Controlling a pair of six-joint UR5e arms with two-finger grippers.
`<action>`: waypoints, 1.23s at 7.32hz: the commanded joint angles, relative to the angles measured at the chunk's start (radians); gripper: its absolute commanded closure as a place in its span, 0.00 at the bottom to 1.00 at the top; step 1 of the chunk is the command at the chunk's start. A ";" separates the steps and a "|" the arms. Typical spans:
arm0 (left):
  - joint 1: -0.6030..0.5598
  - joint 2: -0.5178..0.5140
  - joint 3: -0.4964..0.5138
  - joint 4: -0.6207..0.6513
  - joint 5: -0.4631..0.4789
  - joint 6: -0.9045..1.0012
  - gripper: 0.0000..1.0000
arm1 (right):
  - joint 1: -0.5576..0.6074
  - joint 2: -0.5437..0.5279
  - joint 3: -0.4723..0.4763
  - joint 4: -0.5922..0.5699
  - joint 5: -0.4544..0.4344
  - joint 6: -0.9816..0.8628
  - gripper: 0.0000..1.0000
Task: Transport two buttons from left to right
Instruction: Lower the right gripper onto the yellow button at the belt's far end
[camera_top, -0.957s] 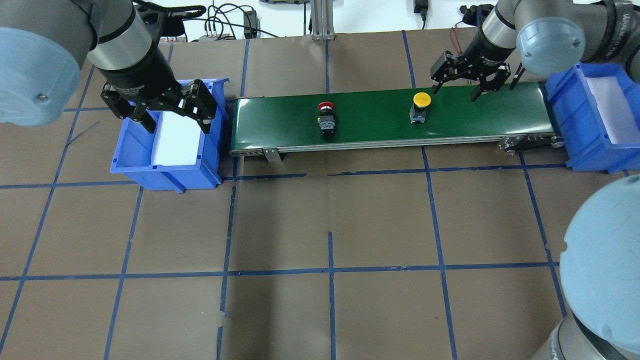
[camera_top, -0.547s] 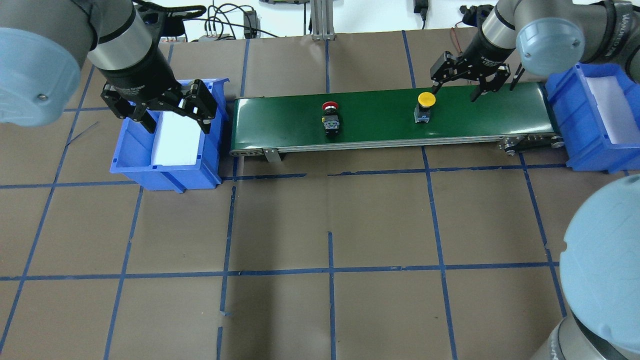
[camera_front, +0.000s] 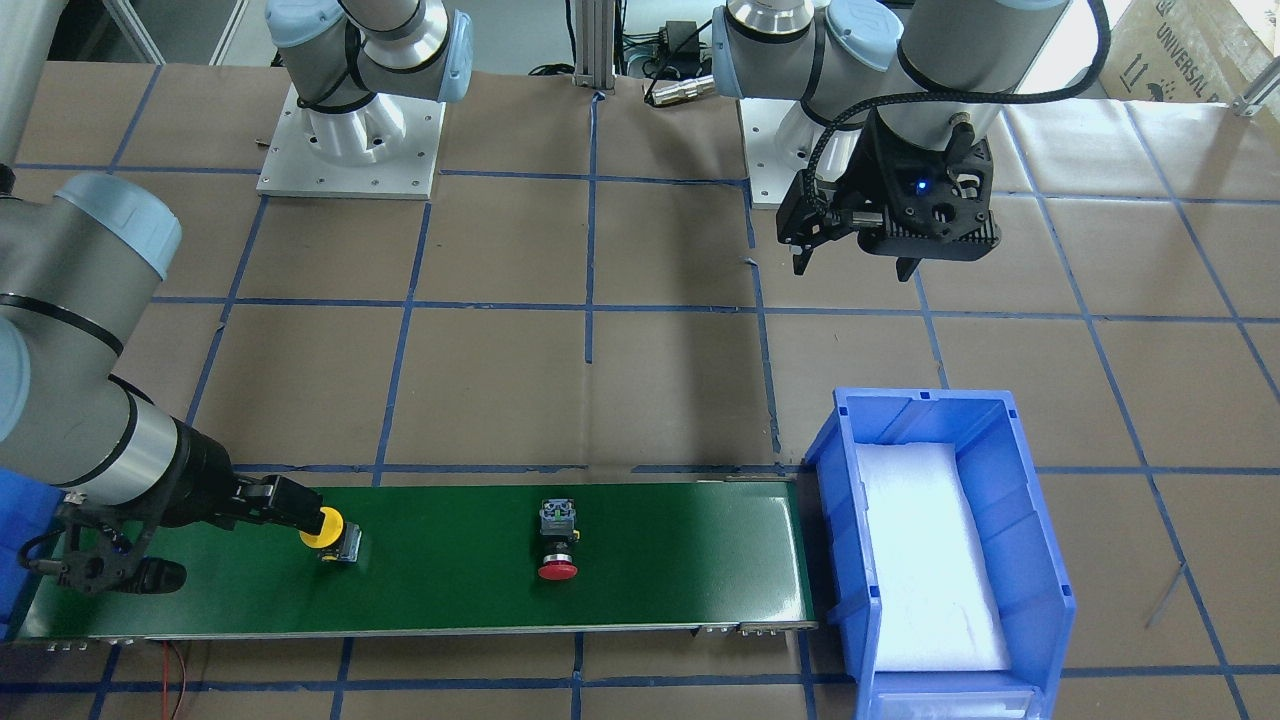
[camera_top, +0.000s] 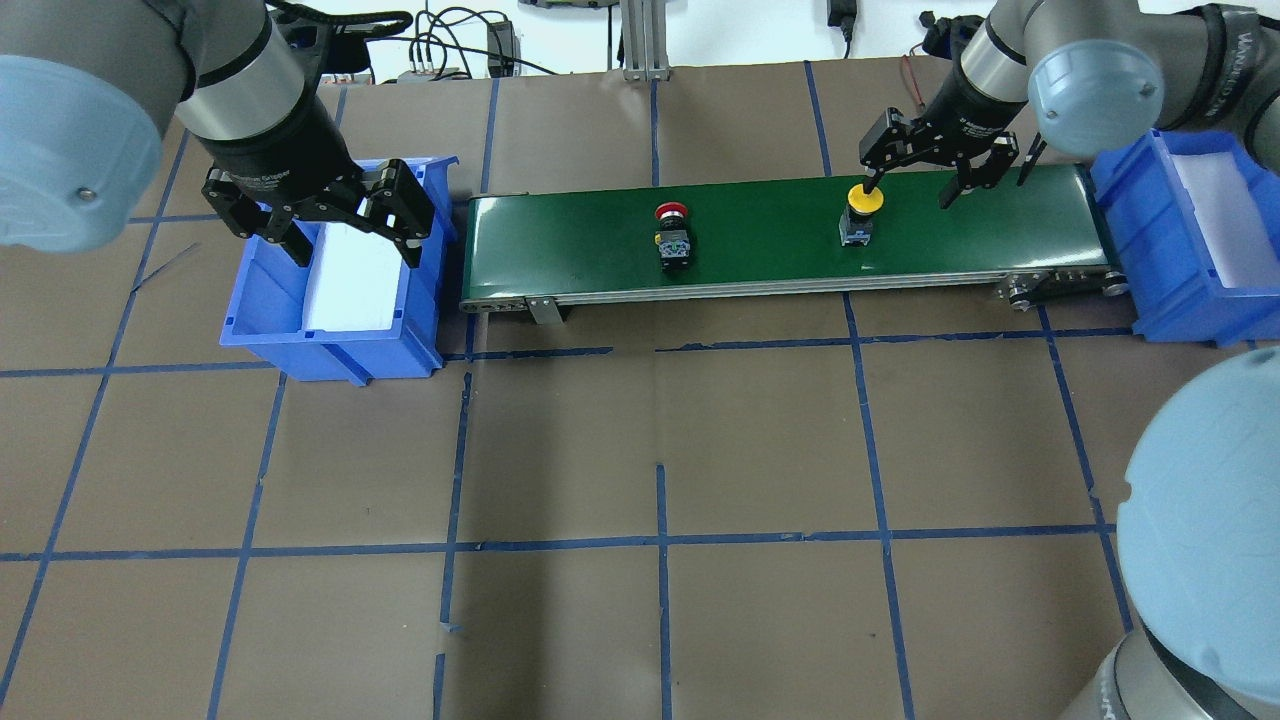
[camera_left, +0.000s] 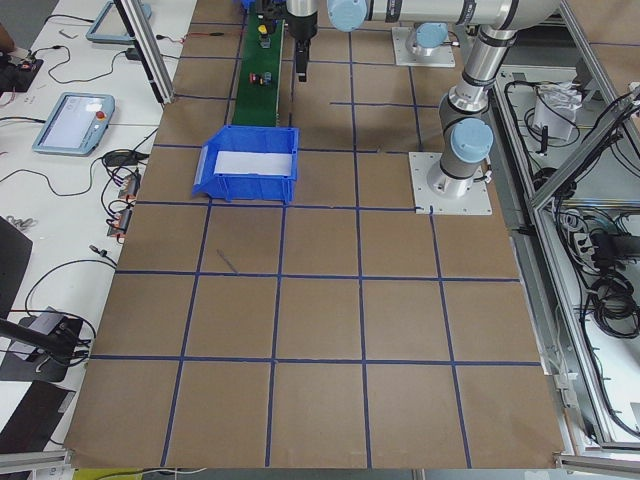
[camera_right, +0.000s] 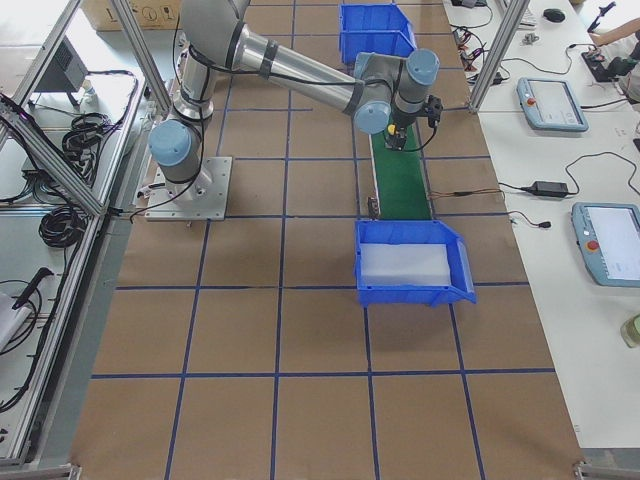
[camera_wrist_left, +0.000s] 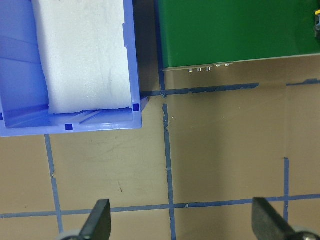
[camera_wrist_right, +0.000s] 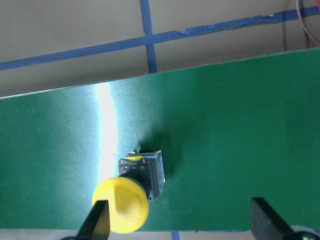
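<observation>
The yellow button (camera_top: 864, 202) lies on the green belt (camera_top: 760, 265), right of its middle. It also shows in the front view (camera_front: 324, 528) and the right wrist view (camera_wrist_right: 121, 204). The red button (camera_top: 672, 228) lies near the belt's middle, cap toward the far side; it also shows in the front view (camera_front: 557, 548). My right gripper (camera_top: 907, 190) is open just above the belt, also in the front view (camera_front: 238, 545), and one of its fingertips (camera_wrist_right: 97, 221) is at the yellow cap. My left gripper (camera_top: 352, 248) hangs open and empty over the table in front of the left blue bin (camera_top: 268, 330).
The left bin holds white foam (camera_wrist_left: 80, 50) and stands against the belt's left end. A second blue bin (camera_top: 1130, 215) with foam stands at the belt's right end. Brown paper with blue tape lines covers the table (camera_top: 660, 450). Cables lie behind the belt.
Both buttons have travelled to the right along the belt. The yellow cap has come up to my right gripper's near finger. The left arm has not moved.
</observation>
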 joint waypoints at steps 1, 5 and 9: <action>-0.003 0.003 0.000 -0.002 0.003 -0.002 0.00 | 0.000 0.003 -0.004 -0.001 0.005 0.003 0.00; -0.003 0.000 -0.002 -0.001 0.003 -0.002 0.00 | 0.002 0.001 0.002 -0.003 0.002 0.005 0.00; -0.004 0.000 -0.002 -0.001 0.002 -0.005 0.00 | 0.002 0.041 -0.007 -0.003 -0.015 -0.008 0.00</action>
